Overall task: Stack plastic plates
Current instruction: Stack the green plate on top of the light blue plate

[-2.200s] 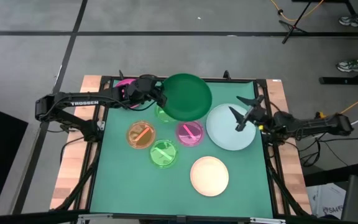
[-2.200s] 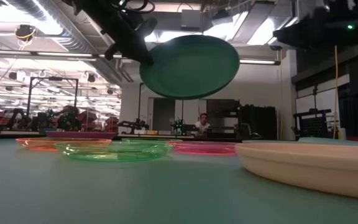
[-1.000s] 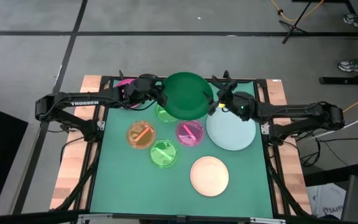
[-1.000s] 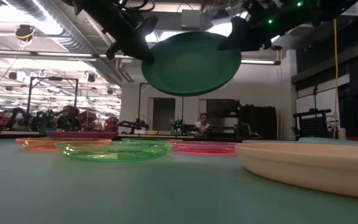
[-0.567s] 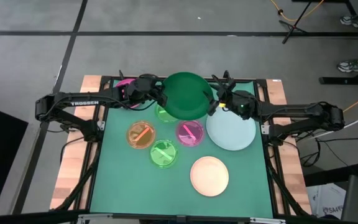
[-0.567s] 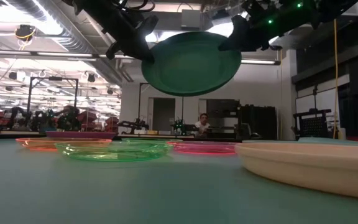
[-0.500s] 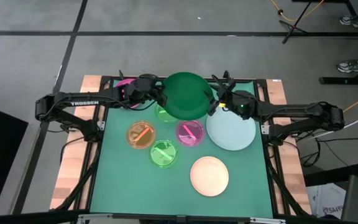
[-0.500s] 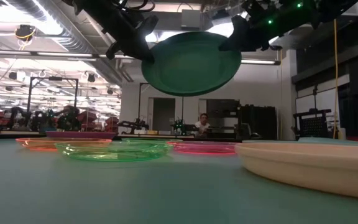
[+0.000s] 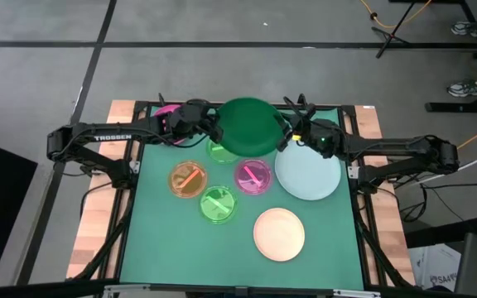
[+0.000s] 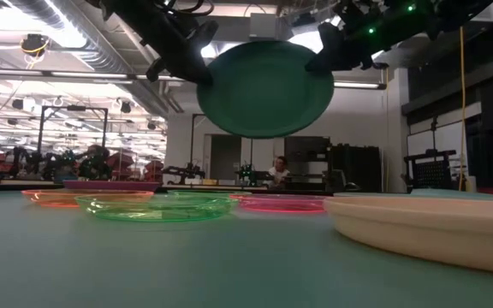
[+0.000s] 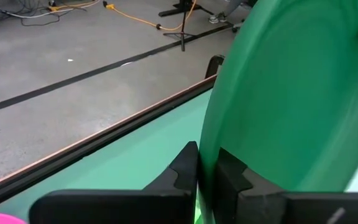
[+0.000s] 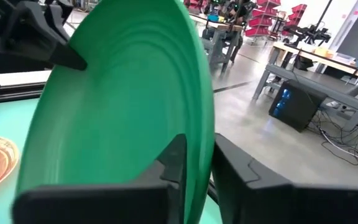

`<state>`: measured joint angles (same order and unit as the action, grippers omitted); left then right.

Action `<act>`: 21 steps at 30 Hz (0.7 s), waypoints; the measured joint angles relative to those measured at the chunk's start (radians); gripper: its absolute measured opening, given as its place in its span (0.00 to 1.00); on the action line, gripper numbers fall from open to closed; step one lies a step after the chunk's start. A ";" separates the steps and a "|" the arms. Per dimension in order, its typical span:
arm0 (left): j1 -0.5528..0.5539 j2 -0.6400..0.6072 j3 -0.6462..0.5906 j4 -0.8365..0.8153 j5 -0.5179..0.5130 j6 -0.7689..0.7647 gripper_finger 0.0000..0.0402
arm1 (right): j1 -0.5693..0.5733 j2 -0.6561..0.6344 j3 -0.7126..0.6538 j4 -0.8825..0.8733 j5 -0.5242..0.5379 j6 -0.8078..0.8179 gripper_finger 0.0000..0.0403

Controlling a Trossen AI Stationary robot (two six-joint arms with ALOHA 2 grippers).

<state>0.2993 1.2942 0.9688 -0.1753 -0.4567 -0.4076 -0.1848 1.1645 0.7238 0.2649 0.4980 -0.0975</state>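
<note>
The jaws of the left gripper (image 9: 213, 130) are pressed on the left rim of the large round dark green plastic plate (image 9: 252, 127); in the left wrist view the two dark fingers (image 11: 185, 171) pinch the rim from both sides. The jaws of the right gripper (image 9: 287, 132) pinch the opposite, right rim of the same plate, and the right wrist view shows the rim sitting in the narrow gap between its fingers (image 12: 174, 158). So the dark green plate hangs in the air between both grippers, near the upper middle of the high view; in the low view it is tilted and well above the green surface (image 9: 164, 240).

Below the lifted plate, partly covered by it, lies a small translucent lime green plate (image 9: 218, 151). Toward the centre of the high view are a small translucent orange plate (image 9: 188, 179), a small translucent pink plate with a centre bar (image 9: 253, 176) and a second lime green plate (image 9: 219, 204). Right of the centre lies the large pale blue plate (image 9: 309, 174), and in the lower right the large cream plate (image 9: 279, 234). A pink plate (image 9: 166, 112) shows at the upper left corner of the surface, mostly hidden under the left arm.
</note>
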 joint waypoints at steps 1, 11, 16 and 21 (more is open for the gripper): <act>0.000 0.000 0.000 0.000 0.002 0.000 0.05 | 0.000 0.000 0.000 0.000 0.002 0.000 0.10; -0.014 0.000 0.000 0.000 0.012 -0.001 0.06 | 0.000 0.000 0.000 -0.001 0.033 -0.011 0.02; -0.028 0.000 0.000 0.000 0.005 0.020 0.06 | 0.000 0.000 0.000 -0.005 0.040 -0.023 0.01; -0.040 0.000 0.000 0.000 0.010 0.025 0.09 | 0.000 0.000 0.000 -0.005 0.040 -0.042 0.01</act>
<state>0.2590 1.2945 0.9688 -0.1752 -0.4469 -0.3827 -0.1848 1.1641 0.7238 0.2596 0.5377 -0.1398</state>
